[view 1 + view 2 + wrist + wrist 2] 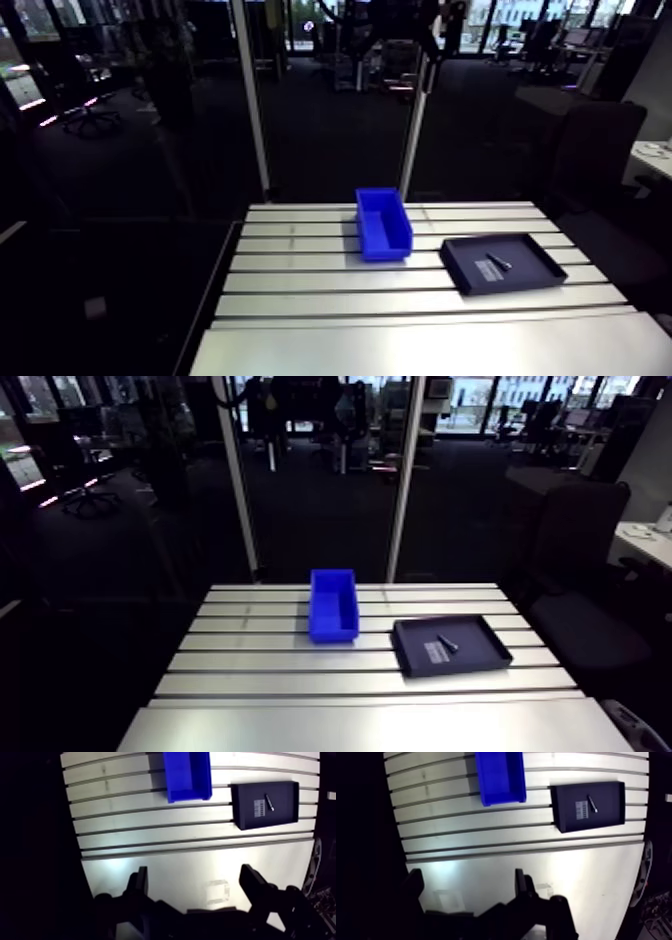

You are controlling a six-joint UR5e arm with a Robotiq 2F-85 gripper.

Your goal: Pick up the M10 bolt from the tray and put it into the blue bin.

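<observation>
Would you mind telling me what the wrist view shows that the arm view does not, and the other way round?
Only the wrist view shows the gripper clearly: its fingers stand open over the near part of the slotted table, holding nothing. Only the arm view shows the whole blue bin, far end included, with nothing visible inside. Both show the table, the bin beside the black tray, and the bolt lying in the tray next to a pale label.
</observation>
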